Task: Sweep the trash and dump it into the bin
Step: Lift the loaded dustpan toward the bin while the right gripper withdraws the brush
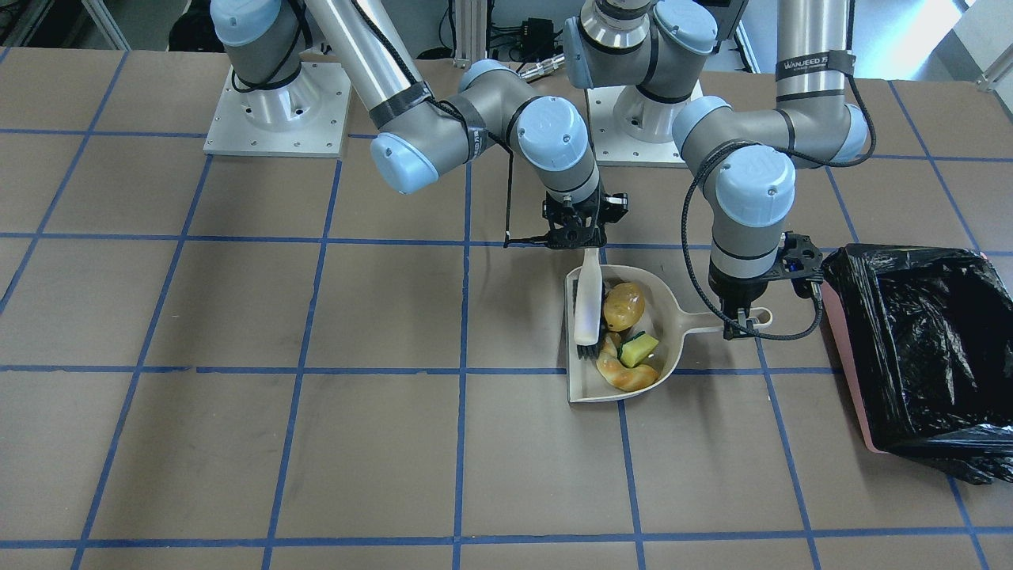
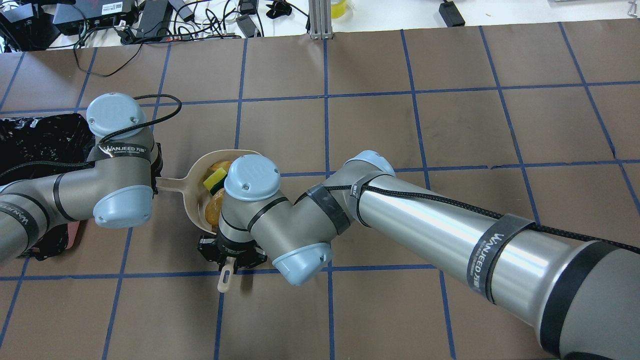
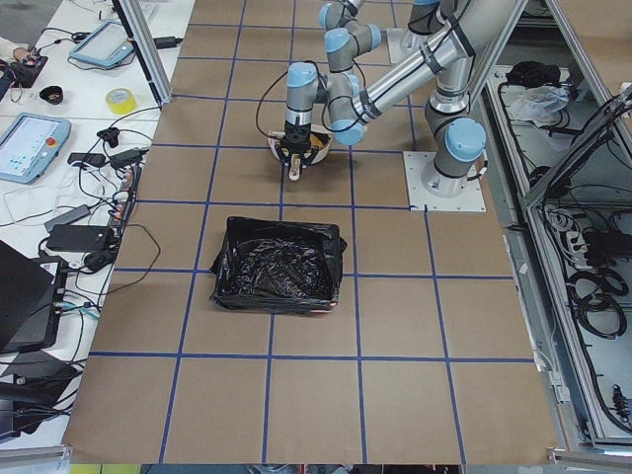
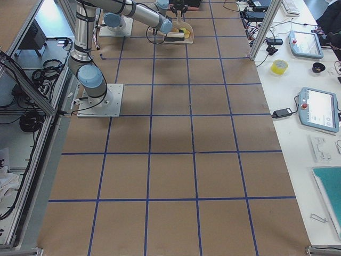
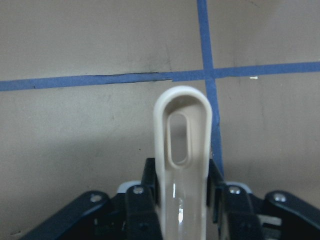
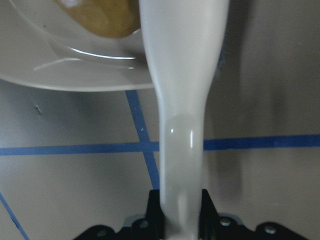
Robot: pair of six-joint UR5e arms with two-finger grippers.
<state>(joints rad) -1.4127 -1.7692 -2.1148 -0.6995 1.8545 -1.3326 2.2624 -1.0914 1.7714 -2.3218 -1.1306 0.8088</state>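
Observation:
The beige dustpan (image 1: 671, 310) lies on the table with all three trash items in it: a golden-brown potato-like roll (image 1: 624, 306), a yellow sponge wedge with green backing (image 1: 639, 348) and a tan croissant (image 1: 625, 372). My left gripper (image 1: 741, 324) is shut on the dustpan's handle (image 5: 182, 135). My right gripper (image 1: 583, 241) is shut on the handle (image 6: 182, 125) of a white brush (image 1: 588, 305), whose bristles rest inside the pan beside the trash. The bin (image 1: 922, 348), pink-sided with a black bag, stands just to the left of the left gripper.
The table is brown with a blue tape grid (image 1: 463, 368). Both arm bases (image 1: 277, 111) stand at the robot's edge. Cables and devices (image 2: 150, 15) lie beyond the far edge. The right arm's forearm (image 2: 450, 225) reaches across the table's middle.

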